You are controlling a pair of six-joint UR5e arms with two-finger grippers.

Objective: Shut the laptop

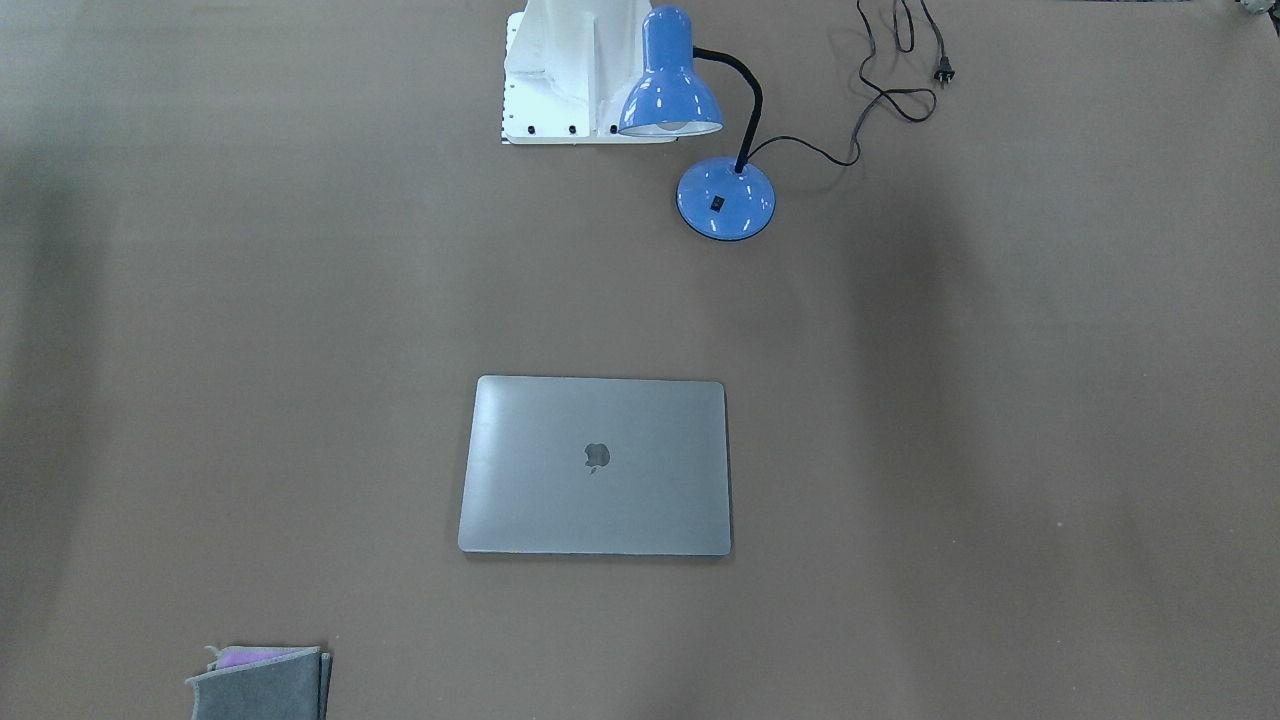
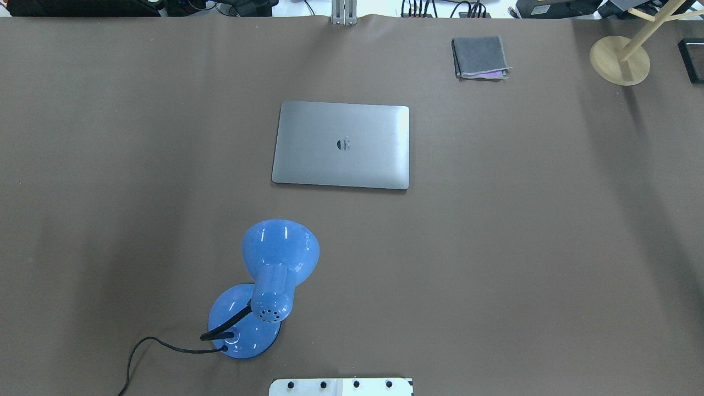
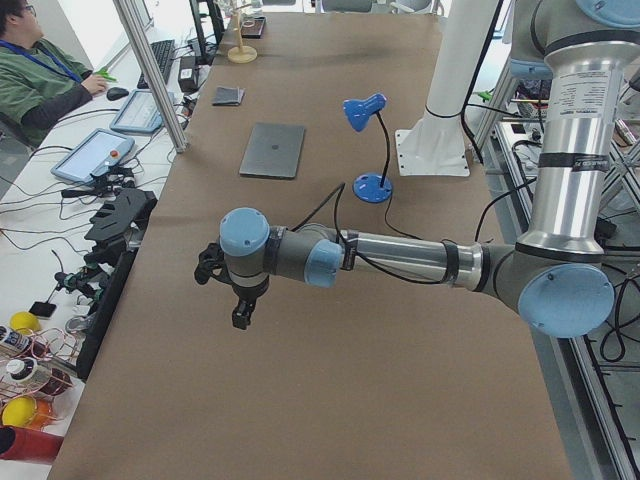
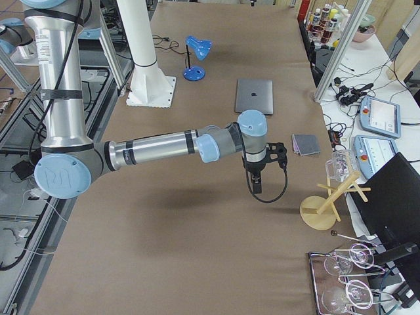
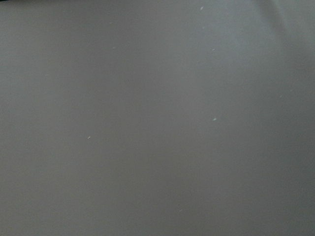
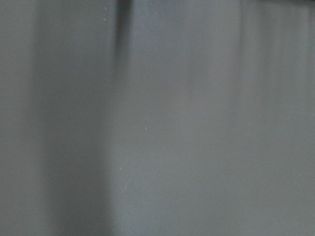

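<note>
At table centre: laptop (image 1: pixel 595 465) lies flat on the brown table (image 1: pixel 1000 400), lid down on the base, logo facing up. No gap is visible between lid and base in the overhead or front views. Nothing touches it.

Left gripper (image 3: pixel 240 316): seen only in the left side view, fingers pointing down over bare table, well apart from the laptop. I cannot tell whether it is wide or narrow; it holds nothing visible.

Right gripper (image 4: pixel 256 186): seen only in the right side view, also pointing down over bare table, well apart from the laptop. Its opening cannot be judged either.

Both wrist views show only a blurred plain grey surface.

Lamp (image 2: pixel 280 253): blue, upright, between laptop and robot base on the robot's left, cord (image 1: pixel 880 95) trailing off, plug loose on the table.

Cloth (image 2: pixel 479 56): grey, folded, beyond the laptop on the robot's right. Wooden stand (image 2: pixel 620 59) is at the far right corner.
</note>
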